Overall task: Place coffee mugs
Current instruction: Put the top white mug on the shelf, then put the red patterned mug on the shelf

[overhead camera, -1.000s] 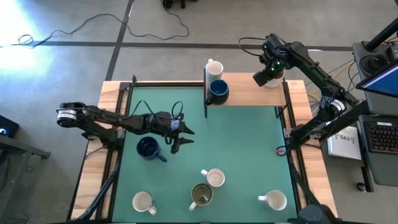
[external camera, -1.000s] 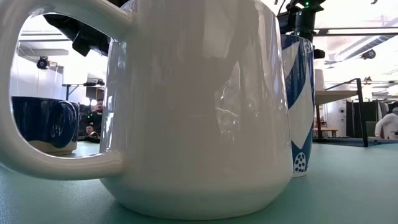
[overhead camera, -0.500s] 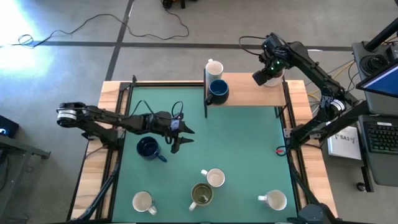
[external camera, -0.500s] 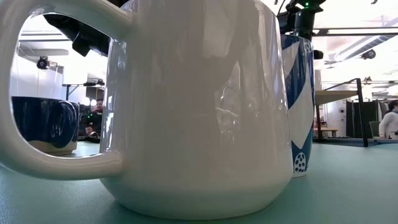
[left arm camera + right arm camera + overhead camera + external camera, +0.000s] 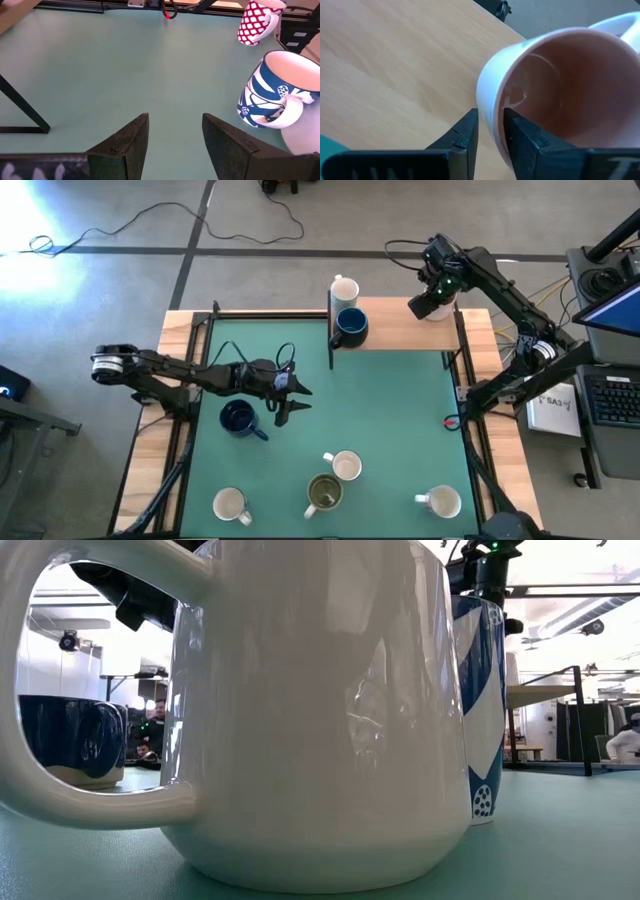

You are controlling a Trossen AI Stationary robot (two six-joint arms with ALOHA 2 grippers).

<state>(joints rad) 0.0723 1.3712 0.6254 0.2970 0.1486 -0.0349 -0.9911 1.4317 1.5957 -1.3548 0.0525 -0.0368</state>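
My right gripper [image 5: 428, 302] is over the right end of the raised wooden shelf [image 5: 400, 335] at the table's far edge. It is opening to let go of a white coffee mug with a pink inside [image 5: 560, 90]. A white mug [image 5: 344, 288] and a navy mug [image 5: 350, 326] stand at the shelf's left end. My left gripper [image 5: 290, 402] hangs open over the middle of the green mat, touching nothing, and a navy mug [image 5: 238, 418] stands just to its left. Near the front edge stand several more mugs, among them one with an olive inside [image 5: 323, 492] and a blue-and-white patterned one [image 5: 272, 90]. My right gripper is loosening its hold on the pink-lined mug's wall at the rim [image 5: 487, 107], one finger [image 5: 520, 137] inside the mug and the other finger [image 5: 465, 132] outside. The fingers come from above, slanting down. Whether the mug's base rests on the shelf cannot be told; the mug itself hides it.
A dark upright panel [image 5: 331, 330] stands at the shelf's left end. A white mug [image 5: 230, 505] sits near the front left and a red-dotted one [image 5: 255, 22] near the front right. Bare mat lies between my left gripper and the shelf. In the low view a large white mug [image 5: 310, 710] fills the foreground.
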